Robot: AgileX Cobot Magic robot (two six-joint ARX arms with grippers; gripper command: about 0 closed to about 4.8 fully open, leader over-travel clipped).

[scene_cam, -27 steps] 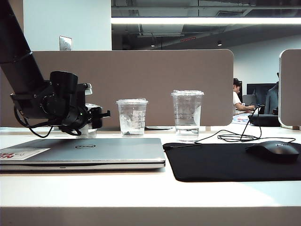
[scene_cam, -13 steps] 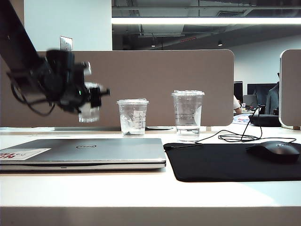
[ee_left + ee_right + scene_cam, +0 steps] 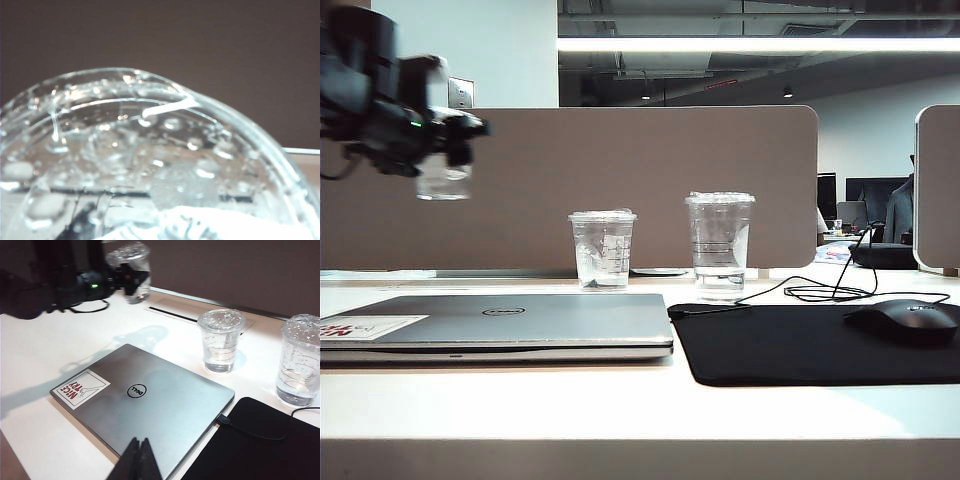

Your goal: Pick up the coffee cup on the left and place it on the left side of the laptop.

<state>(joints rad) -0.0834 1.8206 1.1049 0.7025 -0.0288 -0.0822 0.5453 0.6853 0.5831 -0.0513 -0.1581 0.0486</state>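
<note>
Hanging between the left gripper's [image 3: 448, 150] pinching fingers, the coffee cup [image 3: 444, 182] is above the laptop's [image 3: 500, 322] left end; right gripper [image 3: 139, 460] pressed together.

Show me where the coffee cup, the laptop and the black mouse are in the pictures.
coffee cup [image 3: 444, 182]: exterior view, clear lower wall below the left tool.
laptop [image 3: 150, 405]: right wrist view, middle of the closed silver lid.
black mouse [image 3: 905, 322]: exterior view, top of its shell.

coffee cup [image 3: 444, 181]: clear glossy plastic, droplets on its domed lid, gripped by the left gripper [image 3: 448, 150]
laptop [image 3: 150, 405]: smooth matt silver-grey metal, below the closed right gripper [image 3: 139, 447]
mouse pad [image 3: 820, 340]: matt black cloth
</note>
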